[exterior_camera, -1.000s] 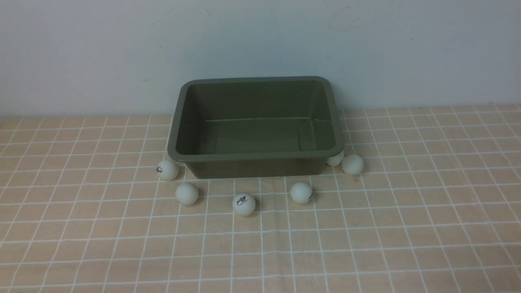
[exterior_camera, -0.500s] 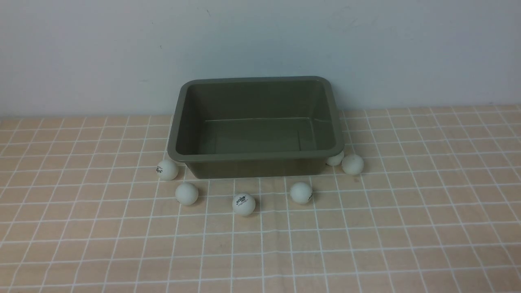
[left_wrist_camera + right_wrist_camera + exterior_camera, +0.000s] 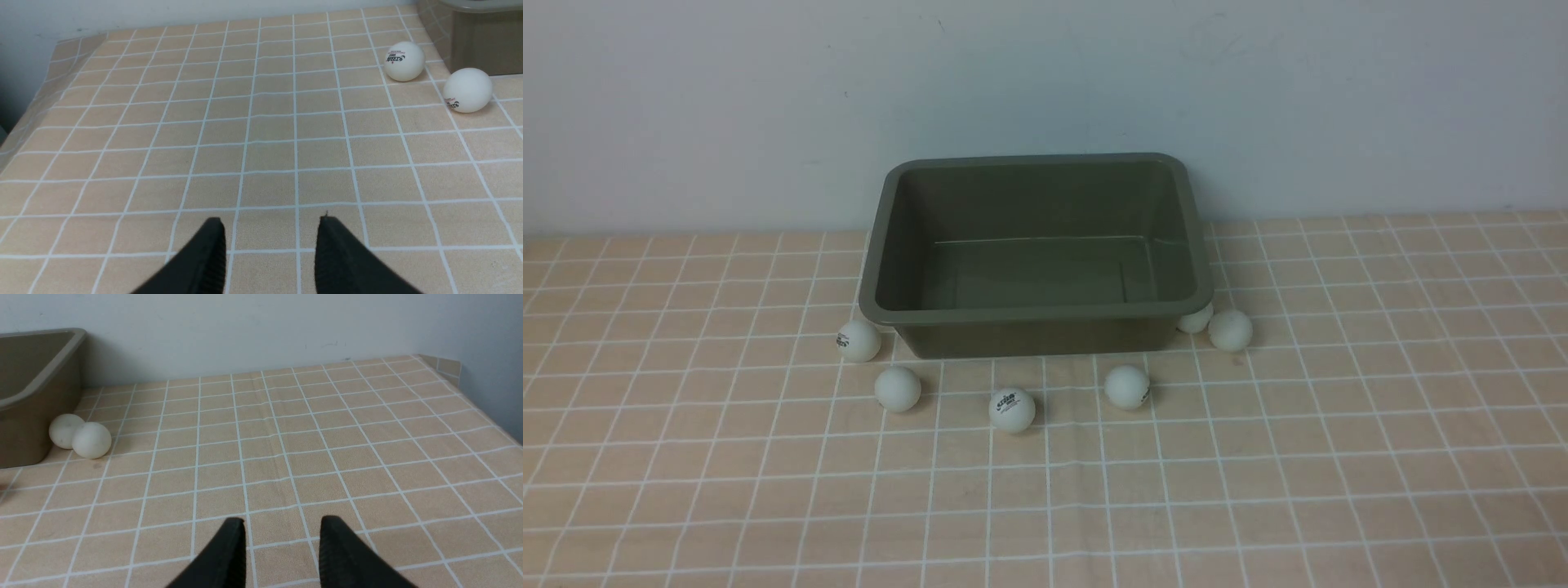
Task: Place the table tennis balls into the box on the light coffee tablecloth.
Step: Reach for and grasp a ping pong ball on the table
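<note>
Front view: tablecloth (image 3: 686, 490) bears the empty box (image 3: 1033, 313); six balls (image 3: 1012, 409) lie outside along its near wall, one seemingly under its rim. Left gripper (image 3: 271, 228) and right gripper (image 3: 282, 526) stand parted, empty. A glancing finger could roll balls away.

A plain pale grey wall (image 3: 1045, 73) stands at 12 o'clock, marked by a few faint dark specks.
</note>
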